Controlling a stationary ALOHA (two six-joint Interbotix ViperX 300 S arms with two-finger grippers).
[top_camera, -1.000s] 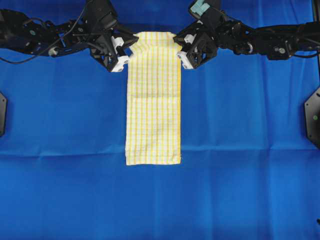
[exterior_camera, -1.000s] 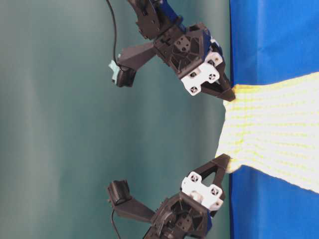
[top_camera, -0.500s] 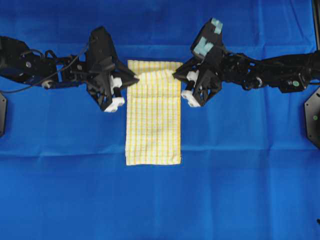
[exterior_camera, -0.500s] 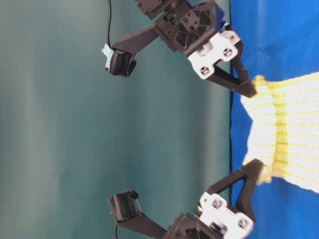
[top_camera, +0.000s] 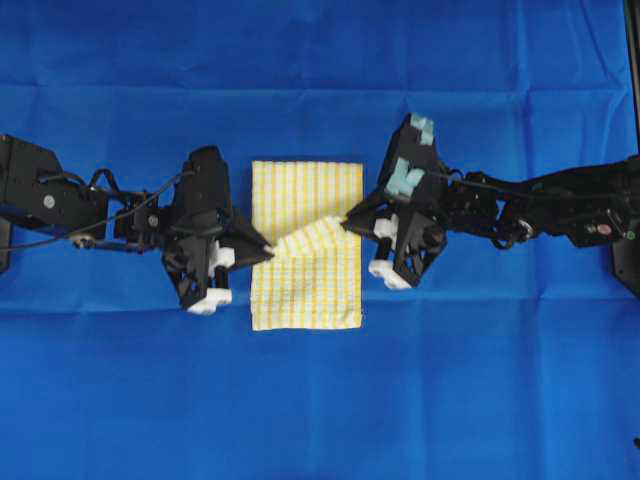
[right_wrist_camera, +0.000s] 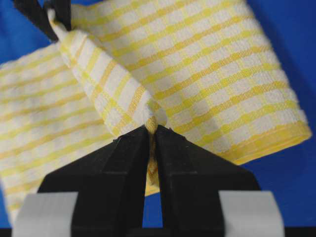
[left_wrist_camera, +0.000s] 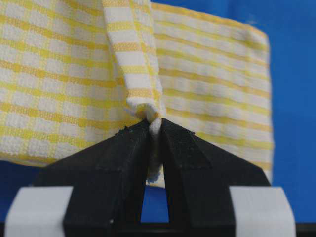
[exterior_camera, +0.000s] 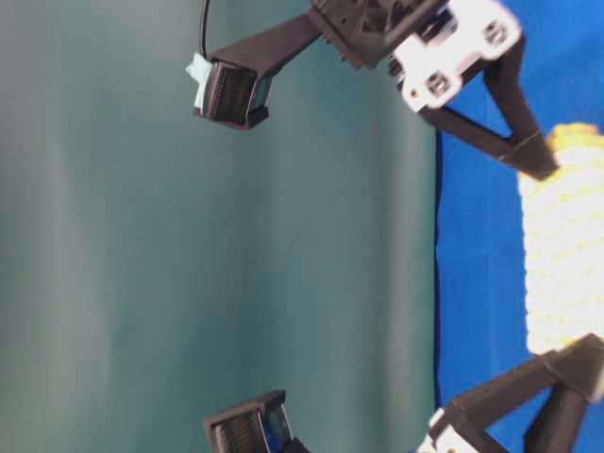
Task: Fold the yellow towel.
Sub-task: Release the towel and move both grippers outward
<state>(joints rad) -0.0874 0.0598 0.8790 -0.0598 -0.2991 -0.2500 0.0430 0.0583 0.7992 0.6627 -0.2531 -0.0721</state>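
**Desk:** Blue cloth [top_camera: 320,400] covers the whole bench, with the yellow towel [top_camera: 305,190] lying at its centre, its far edge lifted and carried over the lower half. What is the state of play?

**Photographer:** From the left, the left gripper [top_camera: 268,247] has its jaws pinched tight on one corner of the towel; the left wrist view shows the fabric bunched between them. To the right, the right gripper [top_camera: 348,218] has its jaws clamped just as narrowly on the other corner, and the edge stretches taut between the two.

**Desk:** What might spoil the fold?

**Photographer:** My reading: the left corner sits lower than the right, so the edge could land skewed over the bottom hem. Only a small tuft is held on each side, and a tug between the arms could slip one free.

**Desk:** Tally?

**Photographer:** One towel, one blue cloth, two grippers.
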